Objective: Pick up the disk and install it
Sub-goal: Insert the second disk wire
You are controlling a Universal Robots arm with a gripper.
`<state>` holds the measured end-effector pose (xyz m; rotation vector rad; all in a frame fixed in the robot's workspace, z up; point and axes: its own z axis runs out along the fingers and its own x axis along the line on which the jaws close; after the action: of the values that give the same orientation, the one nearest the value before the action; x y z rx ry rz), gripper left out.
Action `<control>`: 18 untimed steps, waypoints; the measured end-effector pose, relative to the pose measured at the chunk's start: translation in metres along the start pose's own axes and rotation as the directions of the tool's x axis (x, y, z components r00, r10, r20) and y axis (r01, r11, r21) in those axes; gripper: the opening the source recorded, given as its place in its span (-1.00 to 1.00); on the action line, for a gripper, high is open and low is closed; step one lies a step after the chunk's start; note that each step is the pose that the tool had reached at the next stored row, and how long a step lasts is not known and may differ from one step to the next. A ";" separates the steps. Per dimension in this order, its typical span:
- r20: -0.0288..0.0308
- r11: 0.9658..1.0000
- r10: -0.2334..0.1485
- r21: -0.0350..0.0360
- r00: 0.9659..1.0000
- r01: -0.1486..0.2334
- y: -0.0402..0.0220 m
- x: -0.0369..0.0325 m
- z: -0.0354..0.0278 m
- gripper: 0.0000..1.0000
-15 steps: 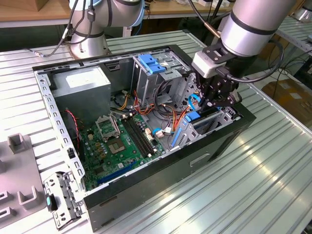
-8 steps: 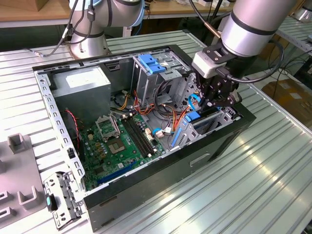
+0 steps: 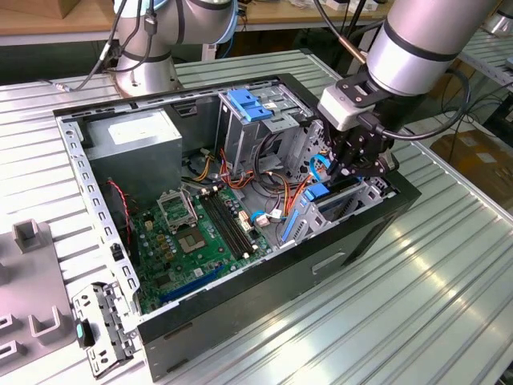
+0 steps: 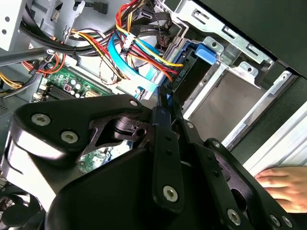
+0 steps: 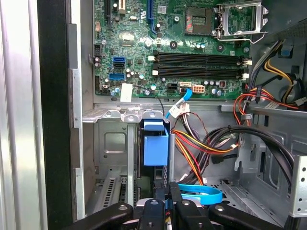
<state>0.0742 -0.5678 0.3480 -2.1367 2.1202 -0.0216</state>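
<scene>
An open computer case (image 3: 240, 265) is seen lying on its side on a ribbed metal counter (image 3: 449, 281) in the exterior view, with the green motherboard (image 3: 200, 233) exposed inside it. The arm is lowered into the end of the case toward the exterior view's right, where the black claw (image 3: 357, 164) is positioned over the drive bay (image 3: 365, 196). The disk (image 5: 156, 146), recognised by its bright blue carrier frame, is seen standing on edge in the metal bay in the first wrist view, directly ahead of the claw (image 5: 163, 208); in the second wrist view its blue tab (image 4: 204, 52) is seen at the bay's metal rails. The claw's fingers (image 5: 152, 211) are drawn close together at the near end of the disk, and the end of a light-blue cable appears to be pinched between them, though the contact itself is hidden by the claw's linkage. The flat light-blue cable (image 5: 201, 194) is looped just beside the claw, and a bundle of red, yellow and orange wires (image 5: 201, 143) is draped across the case next to the bay. A tall metal cage with a blue handle (image 3: 248, 104) is mounted near the middle of the case, and a grey power supply (image 3: 132, 140) is set at the corner toward the exterior view's left. A person's hand (image 4: 283, 184) is seen resting on the counter outside the case in the second wrist view.
</scene>
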 end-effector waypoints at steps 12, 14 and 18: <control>0.007 1.000 0.001 -0.002 1.000 -0.001 -0.0002 0.0003 0.0017 -0.68; 0.009 1.000 0.001 -0.003 1.000 -0.001 -0.0002 0.0002 0.0011 -0.68; 0.008 1.000 0.001 -0.007 1.000 -0.001 -0.0004 0.0006 0.0008 -0.68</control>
<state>0.0747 -0.5683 0.3472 -2.1356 2.1206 -0.0051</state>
